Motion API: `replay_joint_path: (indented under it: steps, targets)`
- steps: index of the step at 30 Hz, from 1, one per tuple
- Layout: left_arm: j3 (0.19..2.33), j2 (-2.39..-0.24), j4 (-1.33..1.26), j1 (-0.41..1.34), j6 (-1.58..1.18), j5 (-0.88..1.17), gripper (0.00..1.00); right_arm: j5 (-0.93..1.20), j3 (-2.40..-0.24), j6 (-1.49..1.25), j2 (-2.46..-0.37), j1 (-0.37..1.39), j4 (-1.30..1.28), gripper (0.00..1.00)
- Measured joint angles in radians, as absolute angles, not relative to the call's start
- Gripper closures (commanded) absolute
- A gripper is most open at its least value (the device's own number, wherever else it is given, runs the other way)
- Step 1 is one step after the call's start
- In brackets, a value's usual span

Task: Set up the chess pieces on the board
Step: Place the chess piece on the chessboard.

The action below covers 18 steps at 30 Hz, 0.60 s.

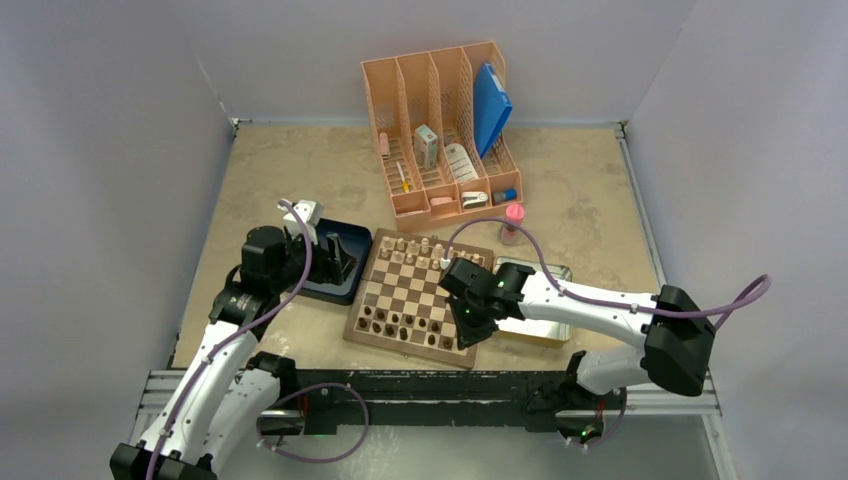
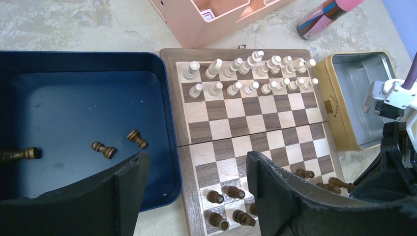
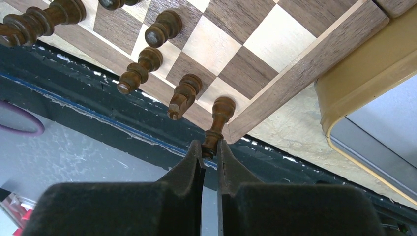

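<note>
The board [image 1: 400,350] lies between my arms. Dark chess pieces [image 1: 400,322] stand on its near rows, and pale ones [image 2: 251,73] fill the far two rows. My right gripper [image 3: 210,146] is shut on the top of a dark chess piece [image 3: 219,112], whose base is at the board's near right corner square [image 3: 305,73]. Other dark pieces [image 3: 140,69] stand beside it along the near row. My left gripper [image 2: 196,160] hangs open over the board's left edge and the blue tray [image 2: 167,123]. Three dark pieces [image 2: 104,149] lie loose in that tray.
A shiny metal tin [image 1: 535,300] with a tan rim sits against the board's right side, under my right arm. A peach desk organizer [image 1: 440,130] stands behind the board, with a pink-capped tube [image 1: 513,222] to its right. The black table edge [image 3: 123,132] runs just in front of the held piece.
</note>
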<state>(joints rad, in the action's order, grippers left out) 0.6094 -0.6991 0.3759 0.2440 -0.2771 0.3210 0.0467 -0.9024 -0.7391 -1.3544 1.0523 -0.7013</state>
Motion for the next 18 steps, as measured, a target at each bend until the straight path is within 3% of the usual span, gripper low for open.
replay_joint_path:
  steps: [9,18]
  targets:
    - [0.612,-0.699,0.384,0.244,-0.277,0.303,0.28,0.047,-0.902,-0.736,-1.355,1.052,-0.701,0.76]
    - [0.612,-0.699,0.384,0.244,-0.277,0.297,0.28,0.038,-0.911,-0.731,-1.378,1.052,-0.701,0.74]
